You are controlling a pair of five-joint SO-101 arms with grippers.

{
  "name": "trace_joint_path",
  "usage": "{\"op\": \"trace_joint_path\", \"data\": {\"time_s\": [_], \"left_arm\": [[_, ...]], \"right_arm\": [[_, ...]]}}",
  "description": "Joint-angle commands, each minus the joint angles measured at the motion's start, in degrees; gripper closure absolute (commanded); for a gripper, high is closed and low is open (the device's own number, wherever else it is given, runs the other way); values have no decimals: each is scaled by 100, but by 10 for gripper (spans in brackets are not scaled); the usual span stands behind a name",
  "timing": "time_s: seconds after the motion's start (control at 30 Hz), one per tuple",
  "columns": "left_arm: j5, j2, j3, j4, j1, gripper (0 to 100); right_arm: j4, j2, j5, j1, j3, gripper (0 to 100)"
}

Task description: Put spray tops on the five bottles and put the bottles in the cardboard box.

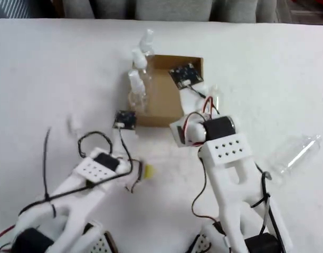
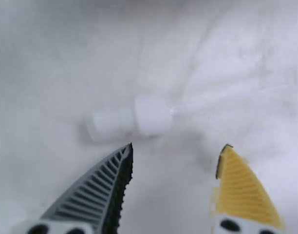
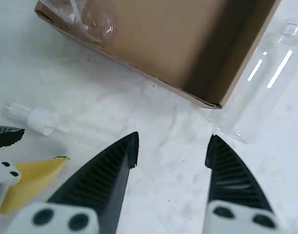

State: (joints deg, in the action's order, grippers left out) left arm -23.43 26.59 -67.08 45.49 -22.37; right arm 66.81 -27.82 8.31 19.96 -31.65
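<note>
A white spray top (image 2: 139, 117) lies on its side on the white table, just ahead of my left gripper (image 2: 178, 148), which is open with one grey and one yellow finger. My right gripper (image 3: 173, 141) is open too, over bare table in front of the cardboard box (image 3: 188, 44). The same spray top (image 3: 37, 119) and the left gripper's yellow finger (image 3: 32, 178) lie beside it. A clear bottle without a top (image 3: 266, 78) lies against the box's outer wall. Bottles with spray tops (image 1: 138, 79) stand at the left side of the box (image 1: 167, 100).
Another clear bottle without a top (image 1: 296, 153) lies on the table at the right, apart from the box. Both arms come in from the near edge, with loose black cables (image 1: 45, 158) around the left one. The table's far edge runs along the top.
</note>
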Motion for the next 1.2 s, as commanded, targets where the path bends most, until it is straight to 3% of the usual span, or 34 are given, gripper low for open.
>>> {"op": "trace_joint_path", "data": {"time_s": [0.0,0.07,0.17,0.27,0.4,0.5,0.67,0.9,1.07,1.17], "left_arm": [[79,-435,343,-176,-84,895],[316,-620,519,-176,-84,989],[316,-725,580,-149,-31,932],[281,-752,580,-141,127,937],[281,-734,651,-281,998,970],[264,-752,721,-853,1675,976],[-290,-752,686,-1547,2114,976],[-343,-215,730,-1213,2044,976],[-343,1305,633,-325,1244,976],[-308,2158,-9,-677,769,972]], "right_arm": [[-92,-198,62,-40,62,794],[-92,-198,62,-57,62,794],[-84,-198,62,-92,62,794],[-84,-198,62,-92,62,794],[-75,-198,62,-92,62,794],[-75,-198,62,-92,62,794],[-66,-207,62,-92,62,794],[-66,-207,62,-92,62,794],[-66,-207,70,-92,62,794],[-66,-171,229,-84,62,794]]}}
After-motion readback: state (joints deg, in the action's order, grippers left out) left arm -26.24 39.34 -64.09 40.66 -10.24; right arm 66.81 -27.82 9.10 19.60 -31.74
